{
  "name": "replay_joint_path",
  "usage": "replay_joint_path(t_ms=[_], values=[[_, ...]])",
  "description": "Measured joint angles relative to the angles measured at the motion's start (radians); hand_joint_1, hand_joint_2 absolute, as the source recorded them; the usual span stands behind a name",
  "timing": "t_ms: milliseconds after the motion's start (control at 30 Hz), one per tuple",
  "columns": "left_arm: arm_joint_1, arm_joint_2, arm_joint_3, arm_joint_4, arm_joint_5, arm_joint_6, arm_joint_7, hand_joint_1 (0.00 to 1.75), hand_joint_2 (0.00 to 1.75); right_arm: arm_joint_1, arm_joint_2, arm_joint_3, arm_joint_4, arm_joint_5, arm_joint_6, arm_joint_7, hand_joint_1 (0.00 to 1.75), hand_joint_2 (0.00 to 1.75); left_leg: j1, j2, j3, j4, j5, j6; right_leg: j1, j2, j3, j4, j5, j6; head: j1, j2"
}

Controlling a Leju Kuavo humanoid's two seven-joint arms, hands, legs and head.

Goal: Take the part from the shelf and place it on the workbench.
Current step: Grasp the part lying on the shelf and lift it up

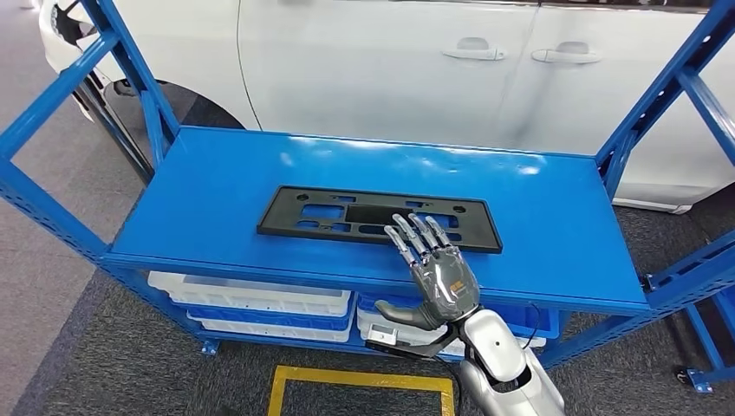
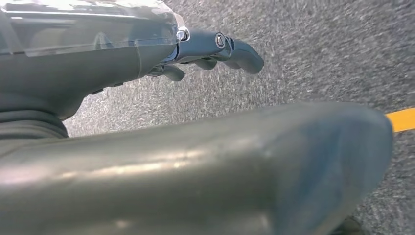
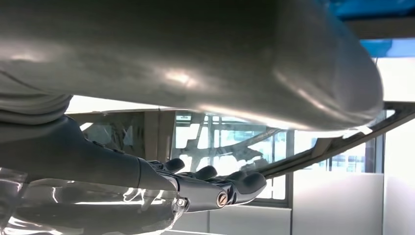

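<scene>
A flat black plastic part (image 1: 347,212) with several cut-outs lies across the middle of the blue shelf top (image 1: 199,182). My right hand (image 1: 438,273) reaches in from the front edge, palm down and fingers spread. Its fingertips (image 1: 416,230) lie over the part's near edge, right of centre; I cannot tell whether they touch it. Nothing is held in it. In the right wrist view the right hand (image 3: 195,188) shows straight fingers with nothing in them. My left hand (image 2: 210,49) hangs above grey carpet with loose fingers, holding nothing.
A white car (image 1: 390,61) stands close behind the shelf. Blue slanted uprights (image 1: 667,87) frame both ends of the shelf. White and blue bins (image 1: 251,303) fill the level below. A yellow floor marking (image 1: 355,377) lies in front of the shelf.
</scene>
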Motion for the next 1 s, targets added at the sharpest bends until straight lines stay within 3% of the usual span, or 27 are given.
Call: replay_joint_path(t_ms=[67, 167, 200, 267, 300, 333, 367, 400, 467, 500, 533, 633, 700, 767, 833, 867, 900, 933, 1000], values=[[-0.001, 0.000, 0.000, 0.000, 0.000, 0.000, 0.000, 0.00, 0.00, -0.001, 0.000, 0.000, 0.000, 0.000, 0.000, 0.000, 0.00, 0.00, -0.001, 0.000, -0.001, 0.000, -0.003, -0.011, 0.006, 0.002, 0.008, -0.023, -0.001, -0.008, 0.000, 0.000], [-0.001, 0.000, 0.000, 0.000, 0.000, 0.001, 0.000, 0.00, 0.00, -0.002, 0.000, 0.000, 0.000, 0.000, 0.000, 0.000, 0.00, 0.00, 0.000, 0.002, -0.004, 0.019, -0.022, -0.027, -0.001, 0.002, 0.017, -0.034, 0.003, -0.022, 0.000, 0.000], [-0.001, 0.000, 0.000, 0.000, 0.000, 0.001, 0.000, 0.00, 0.00, -0.002, 0.000, 0.000, 0.000, 0.000, 0.000, 0.000, 0.00, 0.00, 0.001, 0.002, -0.021, 0.060, -0.046, -0.032, -0.004, 0.001, 0.021, -0.039, 0.003, -0.026, 0.000, 0.000], [0.000, 0.000, 0.000, 0.000, 0.000, 0.002, 0.000, 0.00, 0.00, 0.000, 0.000, 0.000, 0.000, 0.000, 0.000, 0.000, 0.00, 0.00, 0.004, 0.003, -0.083, 0.192, -0.109, -0.039, -0.004, -0.001, 0.025, -0.040, 0.000, -0.033, 0.000, 0.000], [0.002, 0.000, 0.000, 0.000, 0.000, 0.002, 0.000, 0.00, 0.00, 0.002, 0.000, 0.000, 0.000, 0.000, 0.000, 0.000, 0.00, 0.00, 0.005, 0.003, -0.115, 0.253, -0.129, -0.042, -0.003, -0.001, 0.026, -0.040, -0.001, -0.034, 0.000, 0.000], [0.003, 0.000, 0.000, 0.000, -0.001, 0.002, 0.000, 0.00, 0.00, 0.004, 0.000, 0.000, 0.000, 0.000, 0.000, 0.000, 0.00, 0.00, 0.005, 0.003, -0.132, 0.282, -0.130, -0.043, -0.003, -0.001, 0.027, -0.039, -0.002, -0.034, 0.000, 0.000], [0.004, 0.000, 0.000, 0.000, -0.001, 0.002, 0.000, 0.00, 0.00, 0.005, 0.000, 0.000, 0.000, 0.000, 0.000, 0.000, 0.00, 0.00, 0.005, 0.003, -0.129, 0.270, -0.109, -0.043, -0.003, 0.000, 0.029, -0.039, -0.003, -0.034, 0.000, 0.000], [0.004, 0.000, 0.000, 0.000, -0.001, 0.002, 0.000, 0.00, 0.00, 0.006, 0.000, 0.000, 0.000, 0.000, 0.000, 0.000, 0.00, 0.00, 0.005, 0.003, -0.109, 0.221, -0.073, -0.041, -0.003, 0.001, 0.032, -0.038, -0.006, -0.033, 0.000, 0.000], [0.003, 0.000, 0.000, 0.000, -0.002, 0.003, 0.000, 0.00, 0.00, 0.006, 0.000, 0.000, -0.001, 0.000, 0.000, 0.000, 0.00, 0.00, 0.003, 0.003, -0.047, 0.082, -0.004, -0.034, -0.001, 0.002, 0.038, -0.036, -0.012, -0.027, 0.000, 0.000], [0.002, 0.000, 0.000, 0.000, -0.002, 0.003, 0.001, 0.00, 0.00, 0.006, 0.000, 0.000, -0.001, 0.000, 0.000, 0.000, 0.00, 0.00, 0.002, 0.002, -0.025, 0.034, 0.011, -0.029, 0.001, 0.003, 0.038, -0.035, -0.014, -0.023, 0.000, 0.000], [0.002, 0.000, -0.001, 0.000, -0.002, 0.003, 0.002, 0.00, 0.00, 0.006, 0.000, 0.000, -0.001, 0.000, 0.000, 0.000, 0.00, 0.00, 0.001, 0.002, -0.015, 0.008, 0.014, -0.024, 0.003, 0.003, 0.037, -0.034, -0.014, -0.018, 0.000, 0.000], [0.003, 0.000, -0.001, 0.000, -0.002, 0.002, 0.002, 0.00, 0.00, 0.007, 0.000, 0.000, -0.002, 0.000, -0.001, 0.000, 0.00, 0.00, 0.000, 0.001, -0.014, -0.001, 0.012, -0.011, 0.004, 0.003, 0.034, -0.034, -0.013, -0.006, 0.000, 0.000], [0.003, 0.000, -0.001, 0.000, -0.001, 0.002, -0.001, 0.00, 0.00, 0.008, 0.000, -0.001, -0.005, 0.000, -0.001, 0.000, 0.00, 0.00, 0.003, 0.002, -0.009, -0.008, 0.016, -0.001, 0.002, 0.003, 0.029, -0.016, -0.028, 0.003, 0.000, 0.000], [0.001, 0.000, -0.001, 0.000, -0.001, 0.002, -0.002, 0.00, 0.00, 0.009, 0.000, -0.002, -0.008, 0.000, -0.002, 0.000, 0.00, 0.00, 0.005, 0.003, -0.006, -0.013, 0.018, 0.007, -0.001, 0.002, -0.013, 0.077, -0.081, 0.011, 0.000, 0.000], [0.001, 0.000, -0.001, 0.000, 0.000, 0.002, -0.003, 0.00, 0.00, 0.014, 0.000, -0.002, -0.009, 0.000, -0.003, 0.000, 0.00, 0.00, 0.004, 0.004, -0.007, -0.013, 0.017, 0.011, -0.002, 0.002, -0.083, 0.217, -0.138, 0.016, 0.000, 0.000], [0.002, 0.000, -0.001, 0.000, 0.000, 0.002, -0.003, 0.00, 0.00, 0.016, 0.000, -0.002, -0.009, 0.000, -0.003, 0.000, 0.00, 0.00, 0.003, 0.004, -0.007, -0.012, 0.016, 0.011, -0.004, 0.002, -0.106, 0.258, -0.145, 0.017, 0.000, 0.000], [0.003, 0.000, -0.001, 0.000, 0.000, 0.002, -0.003, 0.00, 0.00, 0.018, 0.000, -0.002, -0.009, 0.000, -0.003, 0.000, 0.00, 0.00, 0.003, 0.003, -0.006, -0.012, 0.016, 0.012, -0.004, 0.002, -0.111, 0.263, -0.134, 0.017, 0.000, 0.000], [0.003, 0.000, -0.001, 0.000, 0.000, 0.002, -0.003, 0.00, 0.00, 0.018, 0.000, -0.002, -0.009, 0.000, -0.003, 0.000, 0.00, 0.00, 0.003, 0.003, -0.004, -0.011, 0.015, 0.011, -0.005, 0.002, -0.094, 0.224, -0.104, 0.016, 0.000, 0.000], [0.003, 0.000, -0.001, 0.000, 0.000, 0.002, -0.003, 0.00, 0.00, 0.017, 0.000, -0.003, -0.009, 0.000, -0.003, 0.000, 0.00, 0.00, 0.002, 0.002, 0.000, -0.011, 0.012, 0.007, -0.004, 0.001, -0.026, 0.081, -0.034, 0.009, 0.000, 0.000]])
